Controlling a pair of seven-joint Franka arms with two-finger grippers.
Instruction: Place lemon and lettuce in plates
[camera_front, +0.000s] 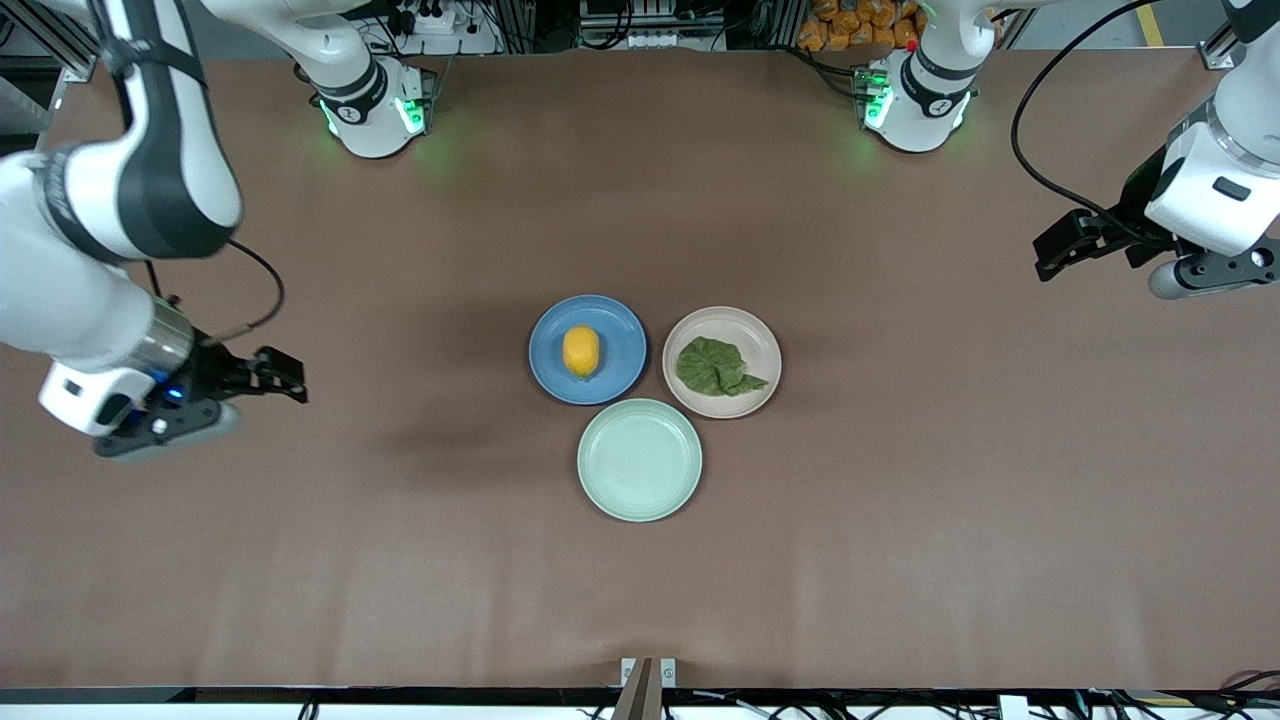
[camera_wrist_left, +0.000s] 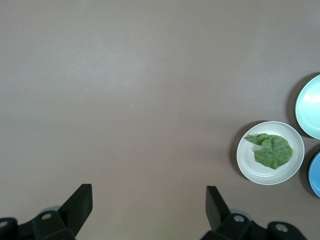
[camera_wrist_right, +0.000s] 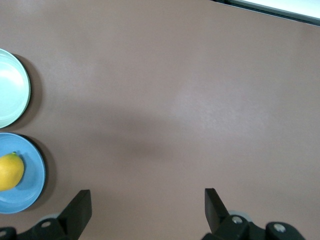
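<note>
The yellow lemon lies in the blue plate at the table's middle; it also shows in the right wrist view on the blue plate. The dark-green lettuce lies in the pale pink-beige plate, also seen in the left wrist view on that plate. My right gripper is open and empty over bare table toward the right arm's end. My left gripper is open and empty over bare table toward the left arm's end.
An empty mint-green plate sits nearer the front camera, close to the other two plates; its edge shows in the left wrist view and the right wrist view. The brown table spreads around.
</note>
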